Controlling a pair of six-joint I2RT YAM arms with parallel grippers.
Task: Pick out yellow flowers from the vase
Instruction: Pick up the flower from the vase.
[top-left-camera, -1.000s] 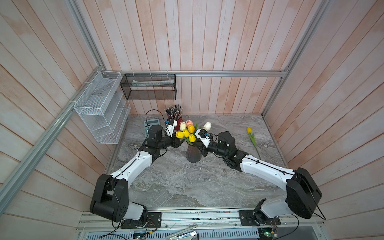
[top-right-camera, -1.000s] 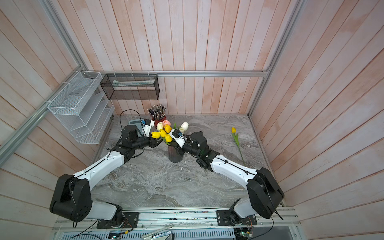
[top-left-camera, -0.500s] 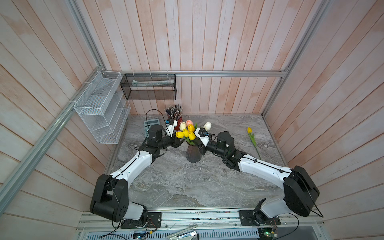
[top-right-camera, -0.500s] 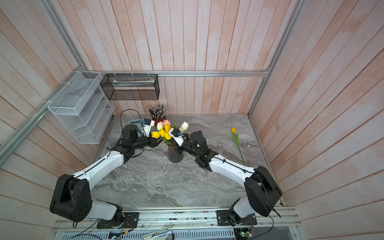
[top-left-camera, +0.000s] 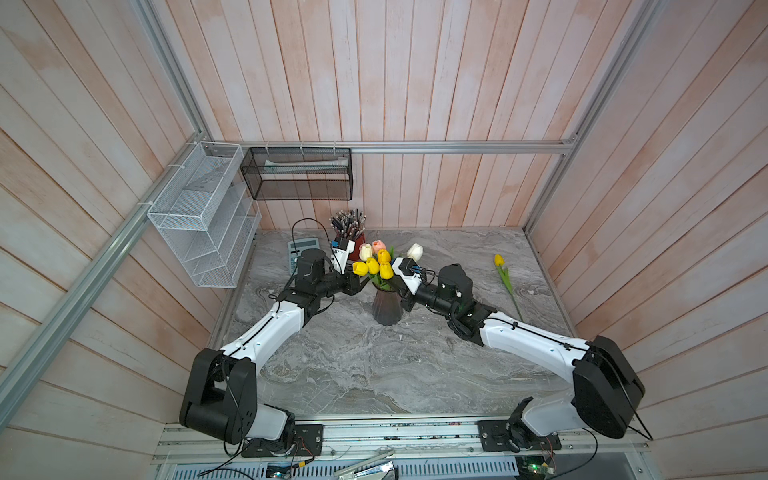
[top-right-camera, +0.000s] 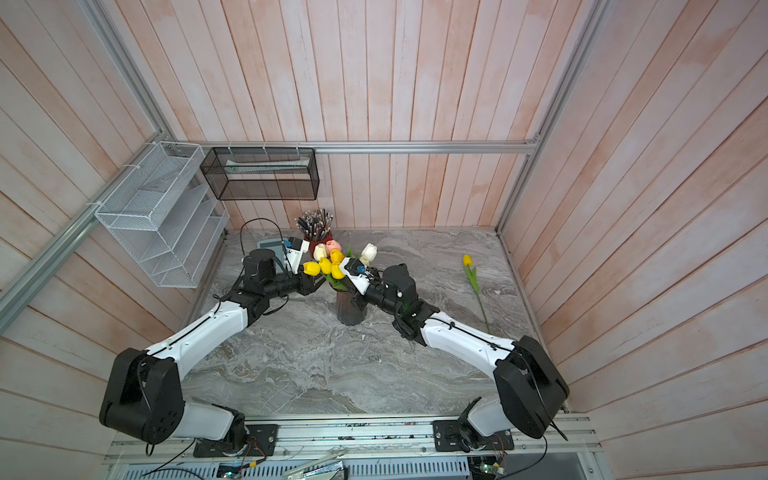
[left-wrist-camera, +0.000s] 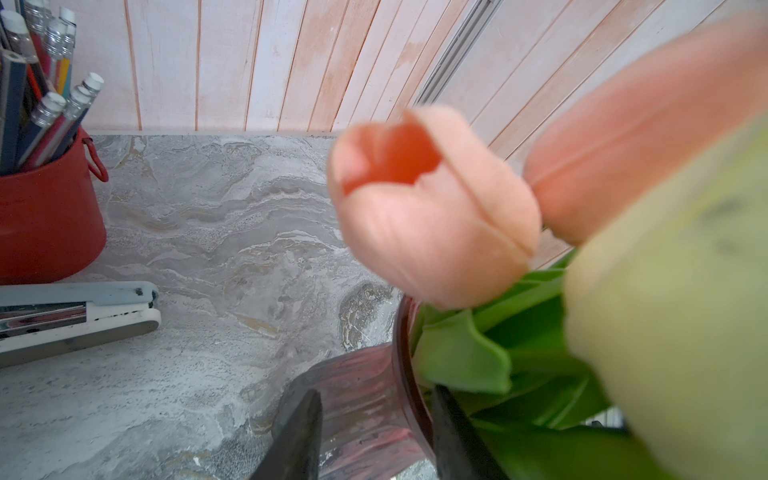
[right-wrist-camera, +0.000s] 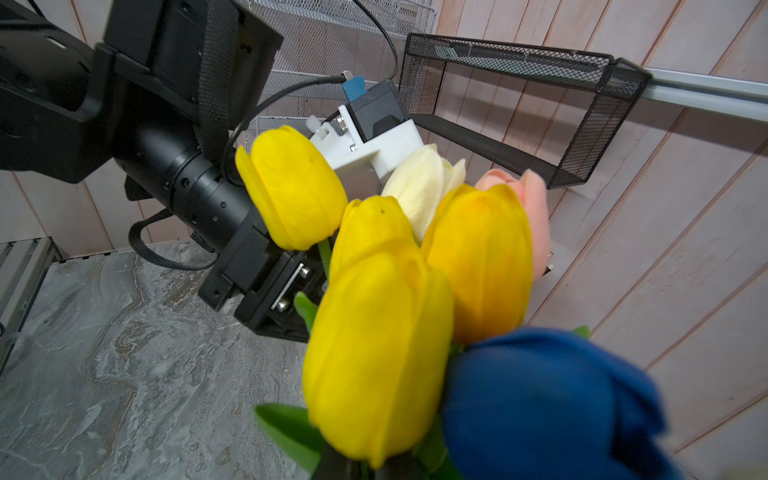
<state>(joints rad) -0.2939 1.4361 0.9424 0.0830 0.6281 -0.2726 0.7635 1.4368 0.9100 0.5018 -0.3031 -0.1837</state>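
Right gripper (right-wrist-camera: 370, 469) has closed, jaws together among stems under yellow flowers (top-left-camera: 376, 267); I cannot tell which stem is pinched. Several heads stand in vase (top-left-camera: 386, 309), mid-table. Left gripper (left-wrist-camera: 374, 440) clamped on vase neck from 9 o'clock. Another flower (top-left-camera: 504, 276) lies flat at 3 o'clock; cup (top-left-camera: 358, 249) at 11.

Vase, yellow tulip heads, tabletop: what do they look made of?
Vase: dark, see-through, ribbed, glossy highlights; glass or clear plastic, can't tell. Yellow tulip heads: matte, smooth, faint moulded veins; likely foam or latex-like artificial petals. Tabletop: grey veined stone look, low sheen; marble or printed laminate.
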